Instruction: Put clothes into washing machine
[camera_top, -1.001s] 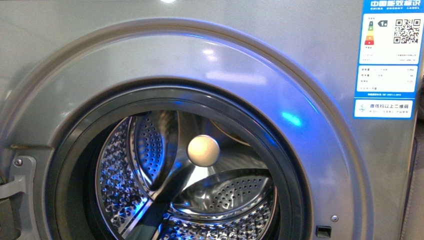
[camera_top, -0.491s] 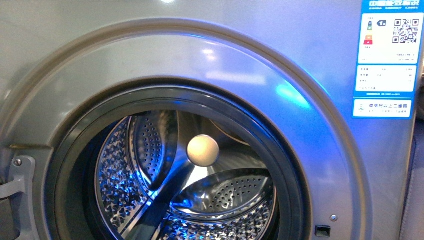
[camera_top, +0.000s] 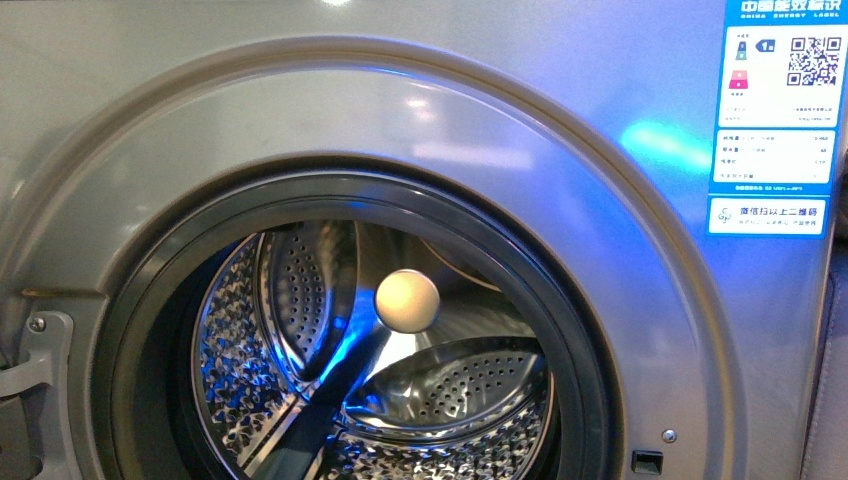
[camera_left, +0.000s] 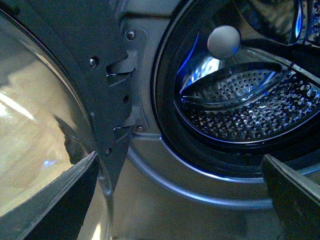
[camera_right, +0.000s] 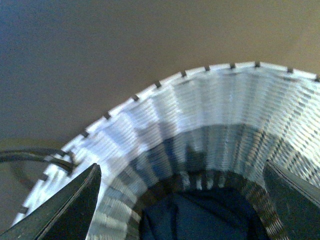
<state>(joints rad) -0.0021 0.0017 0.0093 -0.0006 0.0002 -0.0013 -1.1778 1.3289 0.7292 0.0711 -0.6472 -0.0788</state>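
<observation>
The washing machine (camera_top: 420, 120) fills your front view with its round mouth open. The dark gasket (camera_top: 565, 300) rings the opening, and inside it the perforated drum (camera_top: 240, 360) is open room back to the pale hub (camera_top: 407, 301). The lower edge of the mouth is cut off by the frame there. A raised paddle (camera_top: 450, 390) crosses the lower part of the drum.

At the mouth's left edge sits the hinge bracket (camera_top: 40, 350). The left wrist view shows the door (camera_left: 35, 130) swung out beside it, its glass bulging close to one finger. That door and hinge (camera_left: 120, 95) are what crowd your left side. On the right rim you have a small latch slot (camera_top: 648, 462), and the blue-white labels (camera_top: 775, 120) sit high on the panel, well apart from the mouth.

Your left gripper (camera_left: 179, 155) hangs before the lower rim of the mouth, fingers (camera_left: 55, 205) spread wide apart.

Your right gripper (camera_right: 181, 164) is also spread wide, over a woven basket (camera_right: 200, 105) standing on a brown floor (camera_right: 125, 45). A dark handle loops out from the basket's rim. The clothes (camera_right: 200, 217) lie down in the basket, a dark navy heap between the two fingers. Only a small patch shows, so you cannot tell which way the heap's long axis runs.

The machine's mouth faces you squarely, and the drum's axis runs straight back to the hub.
</observation>
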